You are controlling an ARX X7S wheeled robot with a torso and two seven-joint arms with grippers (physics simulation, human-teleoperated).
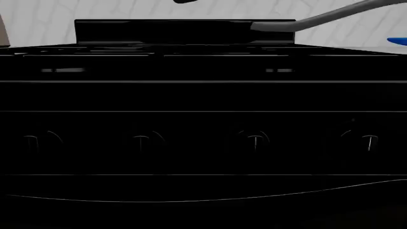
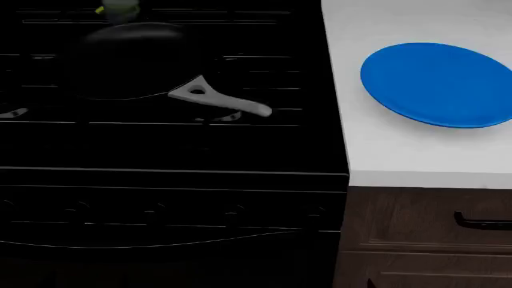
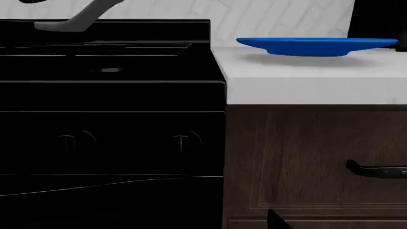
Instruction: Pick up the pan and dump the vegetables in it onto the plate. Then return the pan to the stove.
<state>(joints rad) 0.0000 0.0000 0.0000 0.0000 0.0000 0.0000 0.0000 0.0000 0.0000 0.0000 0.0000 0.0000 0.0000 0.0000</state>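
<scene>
In the head view the black pan (image 2: pixel 132 60) sits on the stove (image 2: pixel 168 150) at the back left. Its grey handle (image 2: pixel 220 101) points toward the counter. The grey-green pepper (image 2: pixel 120 7) shows at the pan's far rim, cut by the frame's top edge. The blue plate (image 2: pixel 436 84) lies on the white counter to the right. The pan handle also shows in the left wrist view (image 1: pixel 318 19) and the right wrist view (image 3: pixel 83 16), and the plate in the right wrist view (image 3: pixel 318 45). Neither gripper shows in the head view. Both wrist cameras face the stove front from low down.
The white counter (image 2: pixel 376 150) adjoins the stove's right side. Below it is a brown cabinet with a dark drawer handle (image 3: pixel 375 170). The stove's knobs (image 1: pixel 254 140) line its front panel. A small dark tip (image 3: pixel 278 220) shows at the right wrist view's lower edge.
</scene>
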